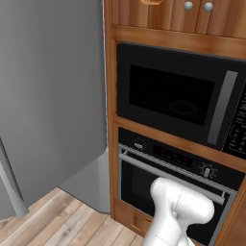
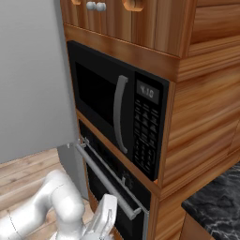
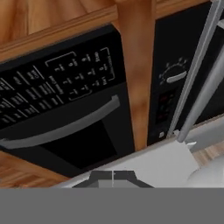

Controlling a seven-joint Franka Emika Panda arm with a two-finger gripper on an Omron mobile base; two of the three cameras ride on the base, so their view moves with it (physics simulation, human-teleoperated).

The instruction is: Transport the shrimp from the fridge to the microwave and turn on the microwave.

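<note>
The microwave [image 1: 170,96] sits in the wooden cabinet wall, its dark window door closed. Its grey vertical handle [image 1: 222,108] stands beside the keypad [image 1: 238,126]. From the right I see the same microwave [image 2: 101,96], handle [image 2: 120,114] and keypad [image 2: 145,133]. The fridge [image 1: 53,96] is the flat grey face to the left, with its inside hidden. The shrimp is out of view. In the rolled hand view, my gripper [image 3: 113,178] is shut, its dark tips together with nothing visible between them. It points at the microwave [image 3: 65,144] from a short distance.
A black oven [image 1: 168,178] with a knob [image 1: 207,171] and a horizontal bar handle [image 2: 108,180] sits under the microwave. My white arm [image 1: 178,209] rises in front of the oven. Wooden floor [image 1: 57,221] lies below, and a black stone counter [image 2: 215,201] is at the right.
</note>
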